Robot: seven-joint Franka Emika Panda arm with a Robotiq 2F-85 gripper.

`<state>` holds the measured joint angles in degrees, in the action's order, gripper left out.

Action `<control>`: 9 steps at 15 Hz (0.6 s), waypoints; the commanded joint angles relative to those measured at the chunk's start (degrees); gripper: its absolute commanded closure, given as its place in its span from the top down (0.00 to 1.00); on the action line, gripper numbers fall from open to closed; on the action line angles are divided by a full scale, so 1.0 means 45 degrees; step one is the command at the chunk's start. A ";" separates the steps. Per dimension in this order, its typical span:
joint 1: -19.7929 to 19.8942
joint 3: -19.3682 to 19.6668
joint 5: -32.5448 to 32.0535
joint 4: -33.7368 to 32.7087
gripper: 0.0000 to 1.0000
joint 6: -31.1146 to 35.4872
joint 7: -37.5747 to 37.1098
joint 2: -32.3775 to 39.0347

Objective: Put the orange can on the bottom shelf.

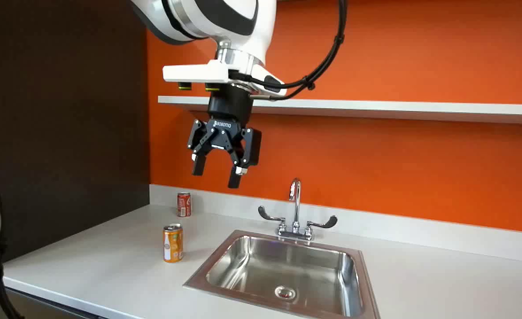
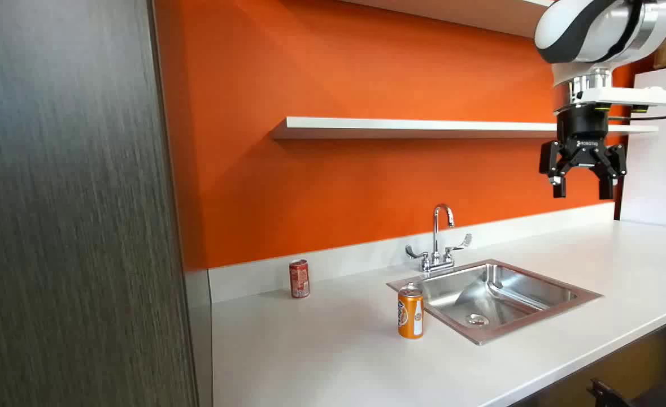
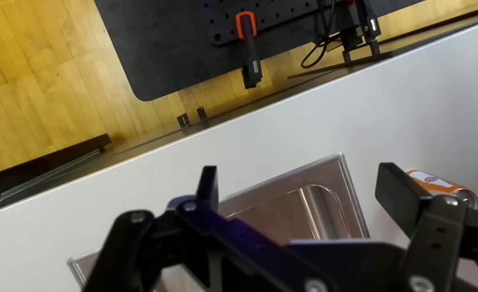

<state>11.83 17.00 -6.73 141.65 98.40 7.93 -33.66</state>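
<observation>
The orange can (image 1: 173, 243) stands upright on the countertop beside the sink; it also shows in an exterior view (image 2: 410, 312). In the wrist view the can (image 3: 439, 182) is partly hidden behind a gripper finger. The bottom shelf (image 1: 376, 106) is a long white board on the orange wall, above the faucet; it shows in an exterior view too (image 2: 423, 129). My gripper (image 1: 216, 178) is open and empty, high above the counter, apart from the can. It also shows in an exterior view (image 2: 583, 195) and in the wrist view, over the sink (image 3: 297, 178).
A red can (image 1: 183, 204) stands near the backsplash. The steel sink (image 1: 238, 294) is set into the white countertop (image 1: 110, 274), with a faucet (image 1: 296, 208) and two lever handles behind it. A dark panel (image 1: 66, 110) closes one end. A higher shelf (image 2: 457, 14) hangs above.
</observation>
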 commanded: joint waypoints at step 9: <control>-0.0703 -0.1370 0.0079 0.1014 1.00 0.0882 -0.0083 -0.0257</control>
<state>10.04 13.57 -6.67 143.92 100.13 7.93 -33.71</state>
